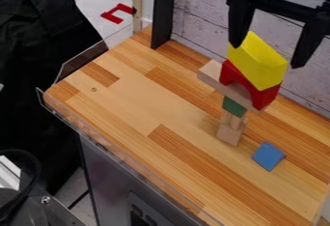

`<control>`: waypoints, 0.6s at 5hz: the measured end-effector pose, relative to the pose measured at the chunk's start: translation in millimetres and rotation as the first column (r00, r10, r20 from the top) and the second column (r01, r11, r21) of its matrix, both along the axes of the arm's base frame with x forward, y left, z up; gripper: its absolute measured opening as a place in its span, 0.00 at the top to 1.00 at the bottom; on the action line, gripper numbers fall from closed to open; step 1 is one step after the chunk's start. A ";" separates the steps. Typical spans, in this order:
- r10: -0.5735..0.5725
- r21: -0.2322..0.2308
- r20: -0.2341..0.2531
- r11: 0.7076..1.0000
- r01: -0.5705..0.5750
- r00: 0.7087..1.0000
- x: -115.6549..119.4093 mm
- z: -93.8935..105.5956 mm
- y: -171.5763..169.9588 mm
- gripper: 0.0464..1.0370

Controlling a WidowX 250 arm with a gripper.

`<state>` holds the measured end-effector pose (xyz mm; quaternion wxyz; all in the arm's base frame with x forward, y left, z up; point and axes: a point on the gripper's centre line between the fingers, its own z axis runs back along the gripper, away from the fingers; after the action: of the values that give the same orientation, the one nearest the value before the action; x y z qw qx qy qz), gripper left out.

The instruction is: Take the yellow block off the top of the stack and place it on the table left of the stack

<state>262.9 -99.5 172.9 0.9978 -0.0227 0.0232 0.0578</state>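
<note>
Tool (267, 56) has fingers apart near yellow block (258, 62); block seems light, stiff; flat sides suit grip, tower (234, 105) below easily topples

The yellow block (258, 62) lay on the red arch block (263, 97), set on a pale wooden plank (211, 74) above a green block (233, 106) and an upright wooden base (229, 134).

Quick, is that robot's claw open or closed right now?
Gripper: open, its two fingers spread wide by the yellow block, not clamped on it.
</note>
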 end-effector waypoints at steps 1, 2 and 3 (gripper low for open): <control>0.002 0.010 -0.035 1.000 -0.002 0.999 -0.9 -9.8 0.5 0.04; 0.140 -0.033 -0.007 0.990 -0.140 0.990 -0.1 -16.1 2.3 0.04; 0.379 -0.104 0.060 0.922 -0.372 0.923 -3.7 -6.9 14.6 0.04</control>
<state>259.2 -84.9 165.9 0.9663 -0.0742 -0.0187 0.2459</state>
